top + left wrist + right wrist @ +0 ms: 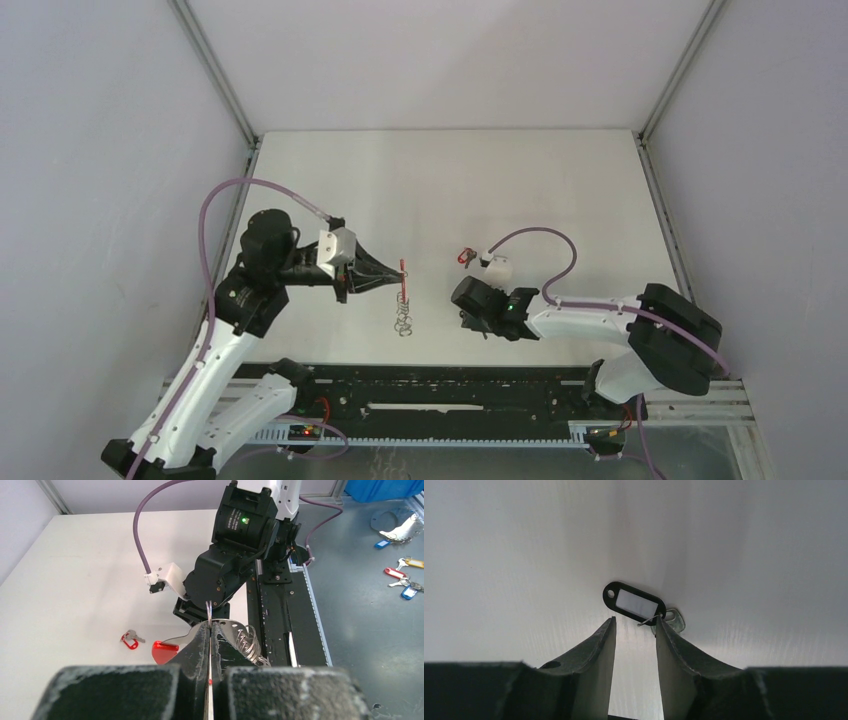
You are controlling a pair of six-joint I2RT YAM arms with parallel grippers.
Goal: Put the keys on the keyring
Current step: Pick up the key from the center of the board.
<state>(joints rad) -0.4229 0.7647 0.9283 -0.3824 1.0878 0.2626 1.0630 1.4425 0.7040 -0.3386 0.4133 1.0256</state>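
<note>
My left gripper (393, 276) (210, 625) is shut on the keyring (209, 611), a thin metal ring that sticks up between the fingertips. Its red strap (164, 651) (402, 265) curves off to the left. A silvery chain of small rings (250, 641) (403, 312) hangs below it. My right gripper (470, 312) (635, 621) is open, pointing down just above a black tag with a white label (634, 602) and its silvery key (672, 620) on the table. The right fingertip is next to the tag's wire ring.
A small key with a red tag (131, 639) (465, 256) lies on the white table beyond the right wrist. The black rail (450, 392) runs along the near edge. Several tagged keys (402, 577) lie off the table.
</note>
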